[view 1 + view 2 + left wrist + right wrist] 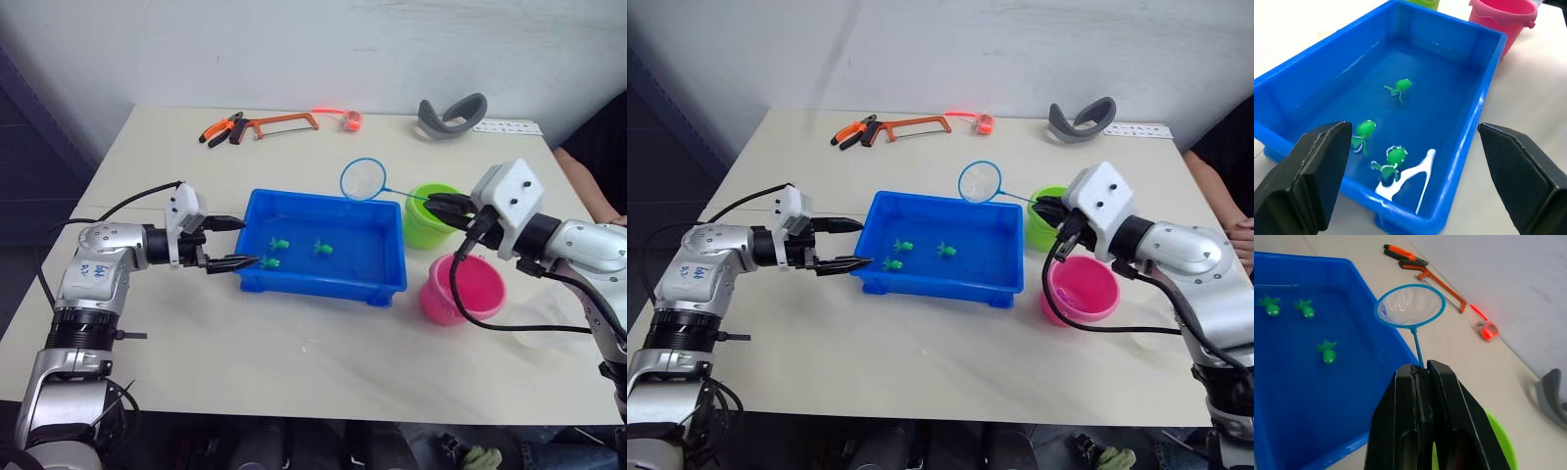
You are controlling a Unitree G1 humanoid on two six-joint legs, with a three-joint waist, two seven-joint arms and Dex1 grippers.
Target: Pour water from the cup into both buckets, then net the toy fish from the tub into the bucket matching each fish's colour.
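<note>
The blue tub sits mid-table with water in it. Three green toy fish float there: one beside another at the left, a third near the middle. My left gripper is open at the tub's left end, one finger over the rim. My right gripper is shut on the net's handle, and the net hoop hangs over the tub's far rim. The lime green bucket stands under that gripper. The pink bucket is nearer, right of the tub. The clear cup stands faintly beyond it.
At the table's far edge lie pliers, an orange hacksaw, a small red-orange item and a grey curved piece. A person's arm rests at the right edge.
</note>
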